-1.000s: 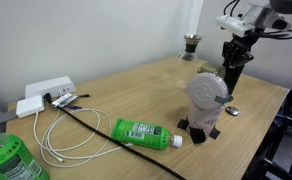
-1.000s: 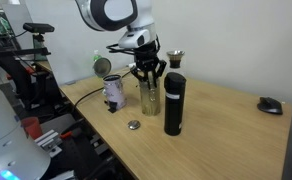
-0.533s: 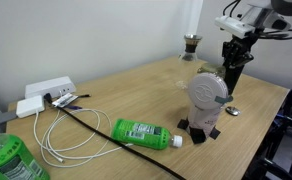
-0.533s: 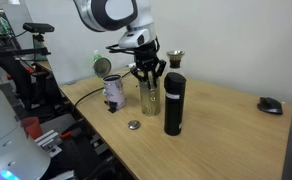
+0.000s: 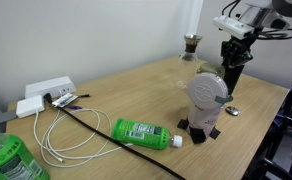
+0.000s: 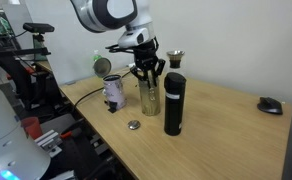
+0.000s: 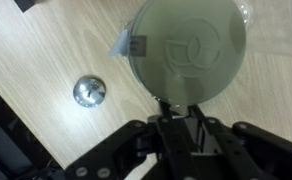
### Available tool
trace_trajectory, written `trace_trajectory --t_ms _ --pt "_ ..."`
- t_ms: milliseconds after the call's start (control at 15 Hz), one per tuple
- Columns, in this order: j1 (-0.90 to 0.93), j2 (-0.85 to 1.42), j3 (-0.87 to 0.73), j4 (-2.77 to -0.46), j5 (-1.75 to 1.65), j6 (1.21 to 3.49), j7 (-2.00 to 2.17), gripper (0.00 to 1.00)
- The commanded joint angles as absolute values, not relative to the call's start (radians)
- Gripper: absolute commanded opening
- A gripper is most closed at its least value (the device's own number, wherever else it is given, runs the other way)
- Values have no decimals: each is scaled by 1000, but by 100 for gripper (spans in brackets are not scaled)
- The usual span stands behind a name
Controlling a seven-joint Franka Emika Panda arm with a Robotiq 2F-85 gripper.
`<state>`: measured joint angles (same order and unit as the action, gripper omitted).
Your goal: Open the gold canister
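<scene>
The gold canister point(image 6: 149, 99) stands upright on the wooden table between the open pale pink jar point(image 6: 113, 92) and a tall black cylinder point(image 6: 174, 103). In the wrist view its round grey-green top point(image 7: 186, 45) with a logo fills the upper middle. My gripper point(image 6: 149, 82) points straight down over it. In the wrist view my gripper point(image 7: 178, 106) has its two fingers drawn close together at the near edge of the canister's top. In an exterior view the gripper point(image 5: 230, 76) stands behind the pale pink jar point(image 5: 208, 98), which hides most of the canister.
A small silver disc point(image 7: 88, 91) lies on the table beside the canister point(image 6: 134, 125). A glass carafe with a metal funnel-shaped top point(image 6: 176, 58) stands behind. A green bottle point(image 5: 146, 132) lies on its side, with cables and a power strip point(image 5: 44, 92) farther off. A mouse point(image 6: 271, 104) lies at the far end.
</scene>
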<state>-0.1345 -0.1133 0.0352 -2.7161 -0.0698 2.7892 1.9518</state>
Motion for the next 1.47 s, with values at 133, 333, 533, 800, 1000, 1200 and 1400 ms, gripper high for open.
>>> trace_trajectory --t_ms 133,333,533,800,1000,1200,1400 --pt "-119 -113 42 -2699 -85 2766 1968 6" --pt "-118 -111 42 -2694 -88 2758 1969 6" --pt "-119 -109 42 -2692 -92 2751 1974 6" --pt "-122 -110 45 -2690 -104 2744 1985 6" --pt "-125 -113 46 -2687 -126 2735 2004 6" --pt "-127 -117 47 -2679 -169 2713 2045 6" --pt "-123 -118 44 -2668 -190 2692 2066 6"
